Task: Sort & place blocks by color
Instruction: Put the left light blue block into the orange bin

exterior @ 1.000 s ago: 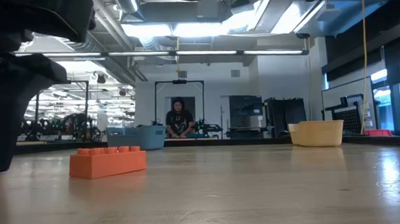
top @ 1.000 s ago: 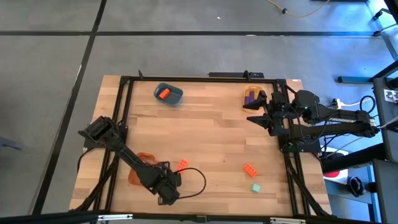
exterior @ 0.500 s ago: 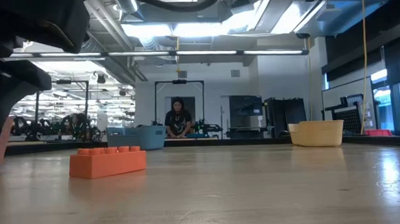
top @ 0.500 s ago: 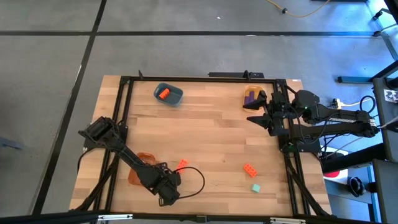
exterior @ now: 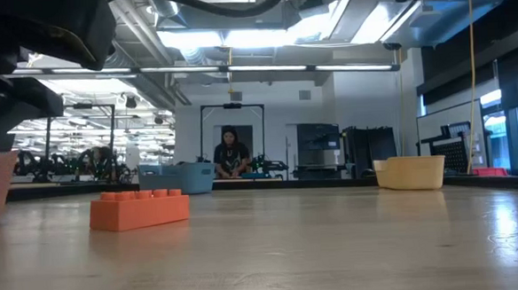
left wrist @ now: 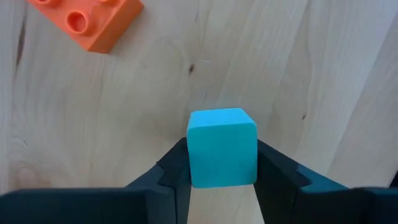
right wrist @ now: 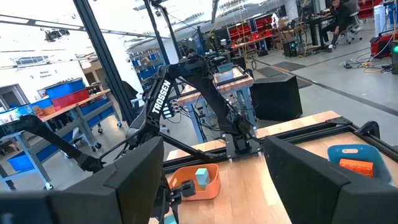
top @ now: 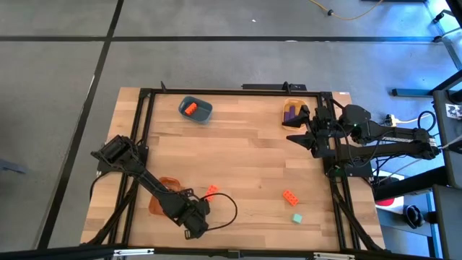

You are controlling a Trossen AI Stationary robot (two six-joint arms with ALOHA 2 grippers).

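Your left gripper [left wrist: 222,180] is down at about 7 o'clock on the worktop [top: 245,152], and its jaws are clamped on a small teal block [left wrist: 222,147]. Compared with a second ago, the arm has turned a little: in the low view the dark shape at the left edge has moved, and a pale orange thing now shows behind it that was hidden before. In the high view the gripper has barely shifted. So the grasp looks done, and the teal block is ready to travel. Just beside the gripper, toward 9 o'clock, sits the orange bowl [top: 164,189], which already has a teal block [right wrist: 201,177] in it, so that is likely the right home. One orange-red block [top: 211,191] lies right by the gripper, toward 12 o'clock. Another orange-red block [top: 290,196] and a second teal block [top: 296,218] lie at about 5 o'clock, so sorting is not finished. The dark blue bowl [top: 196,108] at 11 o'clock holds an orange-red piece, and the yellow bowl [top: 292,110] at 1 o'clock holds purple ones. Your right gripper [top: 299,137] waits at 2 o'clock near the yellow bowl with its jaws spread wide and holding nothing. A person [exterior: 232,153] sits far off in the room behind.
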